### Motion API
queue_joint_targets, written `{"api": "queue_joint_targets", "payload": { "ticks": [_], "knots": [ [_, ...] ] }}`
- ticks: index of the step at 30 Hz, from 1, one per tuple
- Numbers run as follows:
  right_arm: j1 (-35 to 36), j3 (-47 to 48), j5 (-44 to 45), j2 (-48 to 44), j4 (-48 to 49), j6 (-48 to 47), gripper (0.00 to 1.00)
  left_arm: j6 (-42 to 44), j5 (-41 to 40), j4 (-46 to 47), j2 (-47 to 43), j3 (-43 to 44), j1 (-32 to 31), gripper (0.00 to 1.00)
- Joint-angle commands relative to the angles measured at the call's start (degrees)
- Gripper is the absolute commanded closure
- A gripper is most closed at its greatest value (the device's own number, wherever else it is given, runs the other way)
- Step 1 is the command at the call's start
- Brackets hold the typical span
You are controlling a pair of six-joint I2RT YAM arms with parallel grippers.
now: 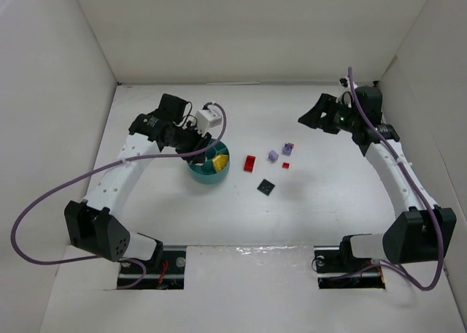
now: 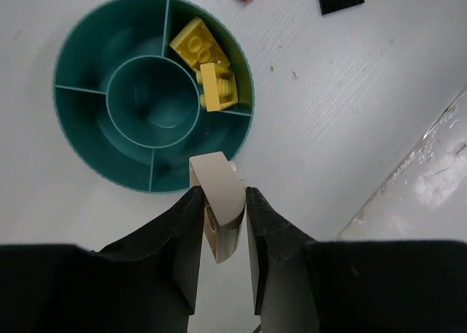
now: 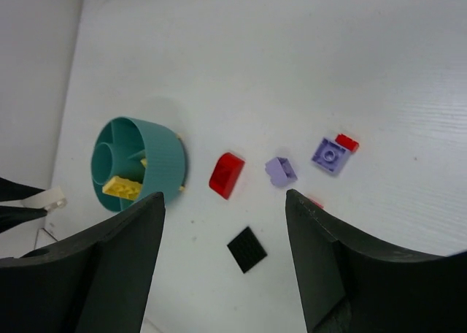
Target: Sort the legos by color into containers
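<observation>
Teal round dish (image 2: 69, 139), divided into wedge compartments around a central cup (image 2: 153, 103), stands on the white counter (image 1: 328, 209) in front of the left arm. One wedge holds two yellow bricks (image 2: 198, 44), touching each other; the other compartments in view, including the central cup, hold nothing. The left end effector (image 2: 222, 194) is clenched on a white brick (image 2: 215, 176), held near the rim of the dish and outside every compartment. The right end effector (image 3: 224, 198) is released, jaws wide apart, raised over the far right of the counter. Loose on the counter right of the dish lie a red brick (image 3: 226, 174), a lavender brick (image 3: 280, 170), a lavender plate (image 3: 329, 155) with a small red piece (image 3: 347, 142) against it, and a black plate (image 3: 246, 249) nearest the arm bases.
</observation>
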Motion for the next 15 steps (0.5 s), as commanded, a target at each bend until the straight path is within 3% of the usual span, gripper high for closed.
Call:
{"api": "queue_joint_targets", "payload": {
  "ticks": [1, 15],
  "knots": [
    [0.29, -0.79, 1.51, -1.08, -1.42, -4.70, 0.28, 2.11, 1.26, -1.09, 0.40, -0.26, -1.06, 1.00],
    [-0.23, -0.79, 2.03, -1.08, -0.89, -5.22, 0.28, 2.11, -4.28, 3.48, 6.46, -2.81, -3.53, 1.00]
  ]
}}
